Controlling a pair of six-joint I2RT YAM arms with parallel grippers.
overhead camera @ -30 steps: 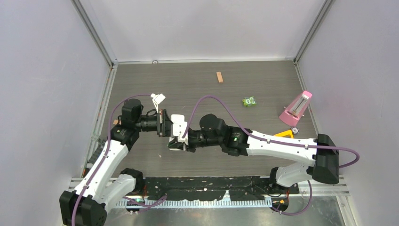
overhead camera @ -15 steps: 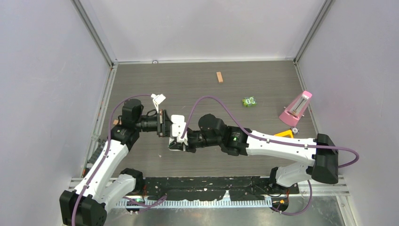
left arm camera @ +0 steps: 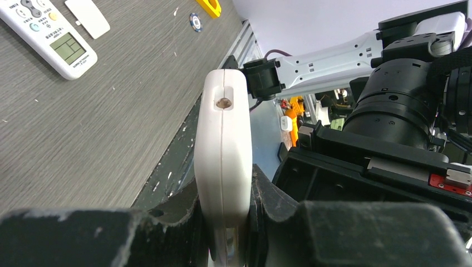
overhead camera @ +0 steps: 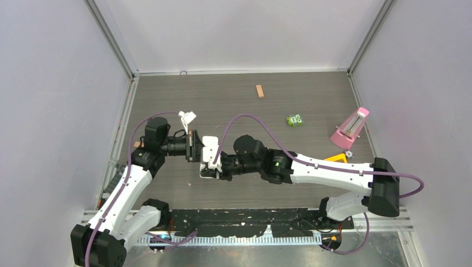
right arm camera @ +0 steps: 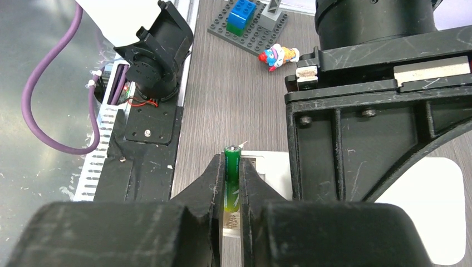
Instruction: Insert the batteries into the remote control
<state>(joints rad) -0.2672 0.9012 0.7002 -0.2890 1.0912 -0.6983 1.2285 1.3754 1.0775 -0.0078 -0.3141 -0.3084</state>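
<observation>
We grip the remote [left arm camera: 222, 128] edge-on in our left gripper [left arm camera: 224, 194], mid-frame; our right gripper [right arm camera: 232, 179] pinches a green battery [right arm camera: 232, 158].

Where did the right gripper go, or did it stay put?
Yes, it moved: the right gripper crept slightly left, farther from the green toy.

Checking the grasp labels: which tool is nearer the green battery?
Right. The right tool is shut on the green battery; the left tool, shut on the white remote, is alongside, not touching the battery.
</observation>
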